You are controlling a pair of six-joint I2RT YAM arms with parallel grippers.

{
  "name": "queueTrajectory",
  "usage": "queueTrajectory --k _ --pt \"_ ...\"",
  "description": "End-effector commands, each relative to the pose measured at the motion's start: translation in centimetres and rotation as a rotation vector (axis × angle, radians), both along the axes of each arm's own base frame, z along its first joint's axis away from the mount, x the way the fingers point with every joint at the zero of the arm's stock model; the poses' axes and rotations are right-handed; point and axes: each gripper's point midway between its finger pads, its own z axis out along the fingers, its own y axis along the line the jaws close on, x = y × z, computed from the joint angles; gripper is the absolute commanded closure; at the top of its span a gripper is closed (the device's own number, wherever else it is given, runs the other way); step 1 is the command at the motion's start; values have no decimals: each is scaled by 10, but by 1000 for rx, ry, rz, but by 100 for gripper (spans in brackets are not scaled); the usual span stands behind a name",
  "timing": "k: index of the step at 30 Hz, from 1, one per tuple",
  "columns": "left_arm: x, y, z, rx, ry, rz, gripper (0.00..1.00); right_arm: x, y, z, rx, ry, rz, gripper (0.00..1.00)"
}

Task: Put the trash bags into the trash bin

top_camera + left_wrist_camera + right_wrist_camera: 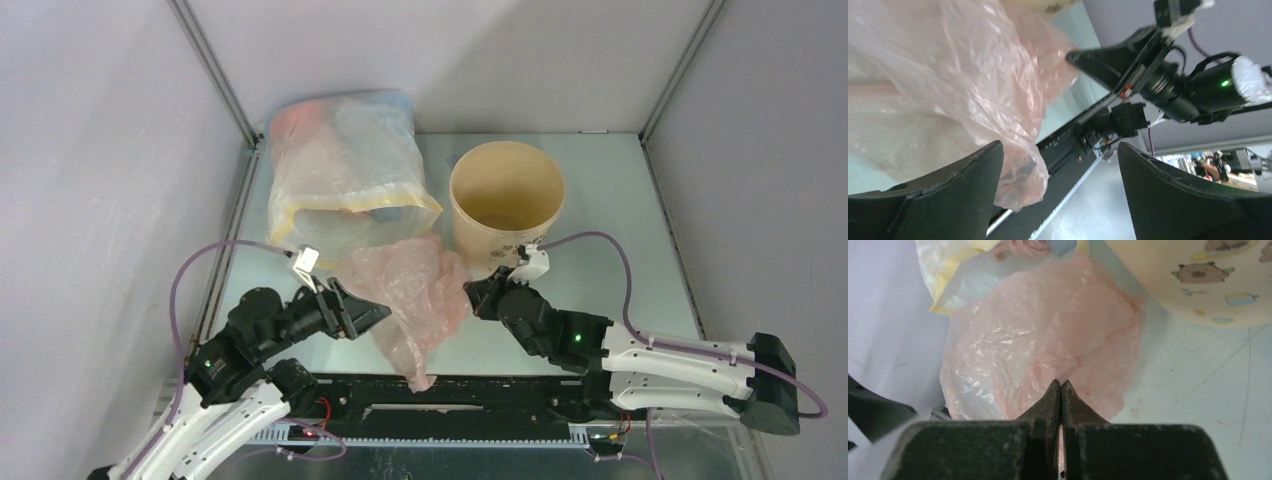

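Well, I'm working over a pale grey-green table (620, 260), finely scratched and boxed in by plain white walls (100, 150) on the left, back and right, with metal posts in the far corners.

My right gripper (1061, 384) is pressed closed. The creases of the pink trash bag (415, 295) run straight into its tips, so I read it as pinching a fold of the film. The bag lies crumpled on the table ahead of those tips and to their left. One end trails back onto the black rail (450, 410) at the near edge.

My left gripper (1058, 147) stands wide apart and clamps nothing. The bag bulges just ahead of it, and a lobe lies past one finger, over the black rail.

The tan paper bucket (540, 185) stands upright ahead and right of the right gripper, its mouth open. It is just beside the bag, but I cannot tell whether they touch. Beyond the left gripper, a clear sack with a yellow hem (340, 170) fills the back-left corner, and its hem meets the bag's far edge.

Bare table runs from the right of the bucket and the right gripper to the right wall. A narrower strip lies behind the bucket, and a thin one outside the left gripper along the left wall.
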Motion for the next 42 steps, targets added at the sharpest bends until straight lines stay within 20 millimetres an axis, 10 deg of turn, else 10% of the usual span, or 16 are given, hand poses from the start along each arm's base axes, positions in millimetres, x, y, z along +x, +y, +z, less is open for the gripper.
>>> queueTrajectory --k 1,20,26,42 --pt "-4 -16 -13 -15 74 -17 9 16 4 39 90 -64 -104 100" --pt "-12 -65 -93 128 184 -72 39 15 1 37 76 -57 -109 100" --pt "-5 -60 -103 174 158 -44 89 14 -6 32 55 -43 -120 100" --pt "8 3 -100 260 98 142 100 7 -154 -65 -304 200 -439 100"
